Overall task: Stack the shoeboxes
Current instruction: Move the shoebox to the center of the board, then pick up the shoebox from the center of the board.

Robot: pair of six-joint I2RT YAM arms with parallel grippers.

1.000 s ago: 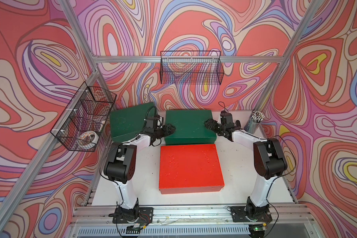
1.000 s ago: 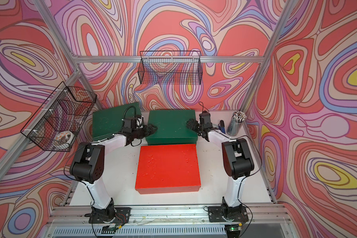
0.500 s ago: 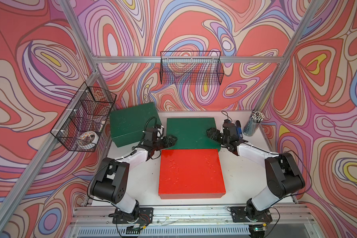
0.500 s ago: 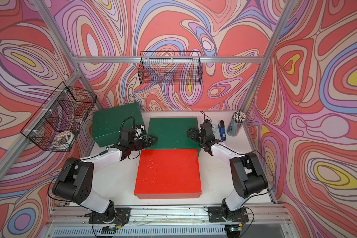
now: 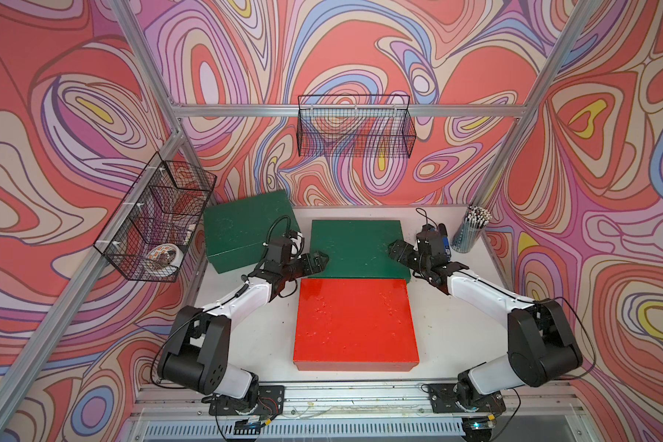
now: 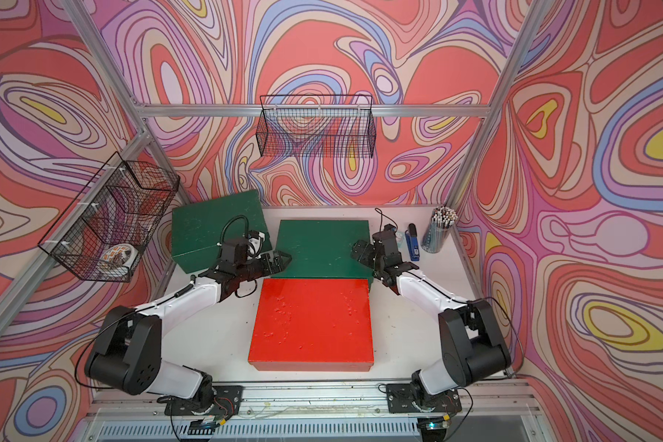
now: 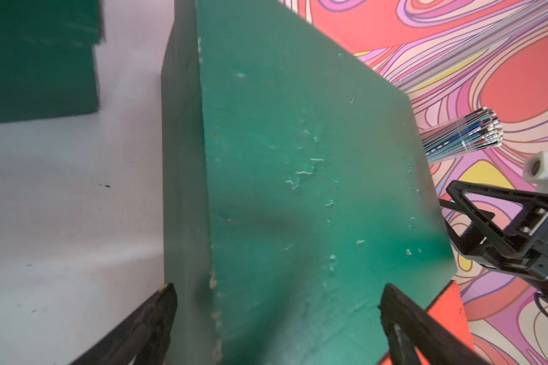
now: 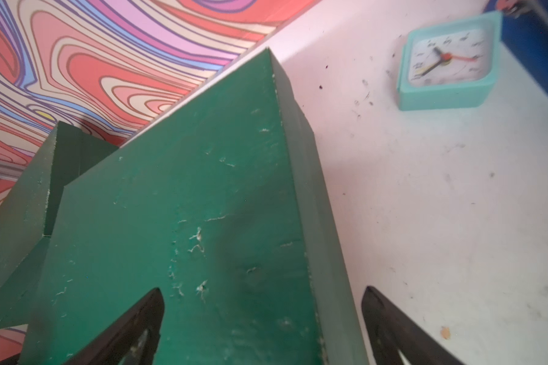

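Note:
Three shoeboxes show in both top views. The red shoebox (image 5: 355, 323) (image 6: 312, 323) lies flat at the front centre. A dark green shoebox (image 5: 356, 248) (image 6: 322, 245) lies right behind it, front edge against the red one's back edge. The other green shoebox (image 5: 245, 229) (image 6: 211, 225) sits askew at the back left. My left gripper (image 5: 317, 259) (image 7: 277, 290) stands open astride the middle green box's left edge. My right gripper (image 5: 395, 251) (image 8: 263, 293) is open astride its right edge. On each, one finger is over the lid and one beside the side wall.
A cup of pencils (image 5: 471, 229) stands at the back right, with a blue stapler (image 6: 413, 239) and a small teal clock (image 8: 446, 66) beside it. Wire baskets hang on the back wall (image 5: 355, 126) and the left wall (image 5: 157, 222).
Both arms have come forward with the middle green box, close against the red box. The left gripper's jaws have spread wider.

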